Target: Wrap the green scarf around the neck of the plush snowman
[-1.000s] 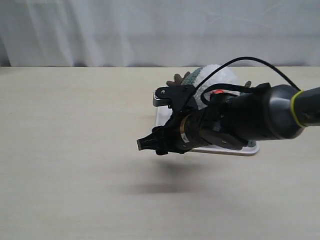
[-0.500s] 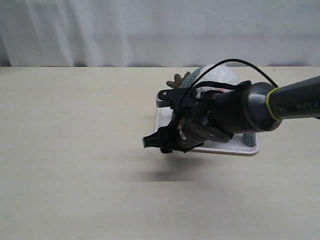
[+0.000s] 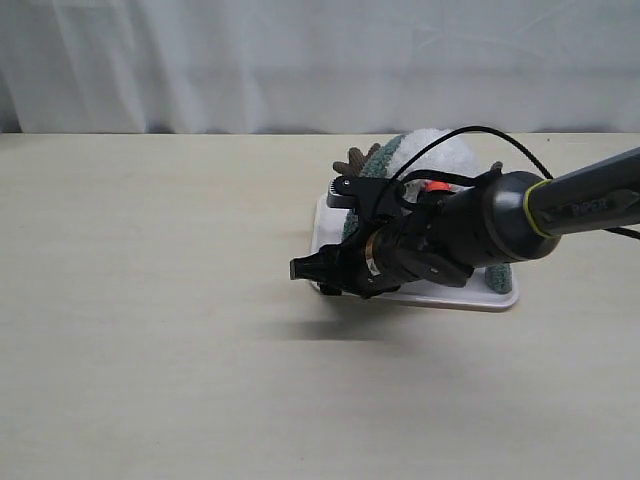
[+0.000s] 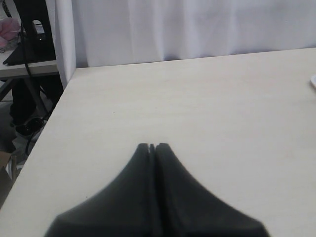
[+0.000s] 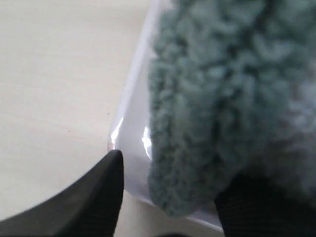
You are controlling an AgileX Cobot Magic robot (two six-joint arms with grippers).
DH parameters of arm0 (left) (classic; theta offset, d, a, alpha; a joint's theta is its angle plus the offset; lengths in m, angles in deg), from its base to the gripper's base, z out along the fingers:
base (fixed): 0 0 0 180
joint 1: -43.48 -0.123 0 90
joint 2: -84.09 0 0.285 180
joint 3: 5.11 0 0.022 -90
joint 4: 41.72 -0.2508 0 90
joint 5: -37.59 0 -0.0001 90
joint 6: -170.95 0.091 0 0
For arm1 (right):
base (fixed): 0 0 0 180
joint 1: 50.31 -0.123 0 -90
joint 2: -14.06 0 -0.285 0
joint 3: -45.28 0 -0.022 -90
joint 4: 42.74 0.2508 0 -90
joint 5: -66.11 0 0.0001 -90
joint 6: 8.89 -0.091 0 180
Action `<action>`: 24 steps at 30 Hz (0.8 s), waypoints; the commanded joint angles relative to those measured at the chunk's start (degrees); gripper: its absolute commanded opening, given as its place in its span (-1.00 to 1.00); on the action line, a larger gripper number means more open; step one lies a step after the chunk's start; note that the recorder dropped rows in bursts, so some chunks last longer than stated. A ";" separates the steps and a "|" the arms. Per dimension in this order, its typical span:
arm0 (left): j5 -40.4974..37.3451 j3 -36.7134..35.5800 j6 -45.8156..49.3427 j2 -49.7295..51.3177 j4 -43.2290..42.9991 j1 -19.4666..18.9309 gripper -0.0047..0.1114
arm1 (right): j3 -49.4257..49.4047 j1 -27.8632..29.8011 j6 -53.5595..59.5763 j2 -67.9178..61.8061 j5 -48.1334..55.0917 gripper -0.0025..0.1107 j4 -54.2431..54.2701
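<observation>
The plush snowman (image 3: 440,150) sits in a pale tray (image 3: 500,298), mostly hidden behind my right arm. Its neck is hidden. The green scarf (image 3: 380,160) shows beside its white body, and one fuzzy rounded end of the green scarf (image 5: 212,98) hangs over the tray's corner (image 5: 131,123). My right gripper (image 3: 318,250) is low at the tray's left edge. In the right wrist view the right gripper (image 5: 173,173) is open, with that scarf end between its fingers and a gap on one side. My left gripper (image 4: 152,146) is shut and empty over bare table.
A brown branch arm (image 3: 352,163) pokes out at the tray's back left. A black cable (image 3: 480,130) arcs over the right arm. White curtain runs behind the table. The table's edge (image 4: 54,108) lies to one side of the left gripper.
The right arm has dropped lower and drawn back toward the tray, bringing its gripper down to the tray's left edge. Its jaws stay equally wide.
</observation>
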State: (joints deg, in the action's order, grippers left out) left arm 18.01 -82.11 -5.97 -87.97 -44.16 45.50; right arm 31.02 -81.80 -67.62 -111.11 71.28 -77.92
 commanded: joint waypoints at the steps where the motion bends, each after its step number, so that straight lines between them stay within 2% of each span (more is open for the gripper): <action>1: 0.55 -0.21 -0.10 -0.16 0.04 0.05 -0.92 | 0.26 0.33 0.14 -0.54 -3.45 -0.16 -0.15; 8: 0.55 -0.21 -0.10 -0.16 0.04 0.05 -0.92 | 0.34 0.33 8.44 -0.44 -1.86 -0.89 -0.15; 15: 0.55 -0.21 -0.10 -0.16 0.04 0.05 -0.92 | 0.34 -0.02 12.27 2.39 4.55 -0.89 -0.15; 24: 0.55 -0.21 -0.10 -0.16 0.04 0.05 -0.92 | 0.34 -1.58 19.37 10.51 24.47 -0.89 0.42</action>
State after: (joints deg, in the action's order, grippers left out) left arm 18.01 -82.11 -5.97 -87.97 -44.16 45.50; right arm 31.15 -82.35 -51.23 -102.72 89.65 -77.92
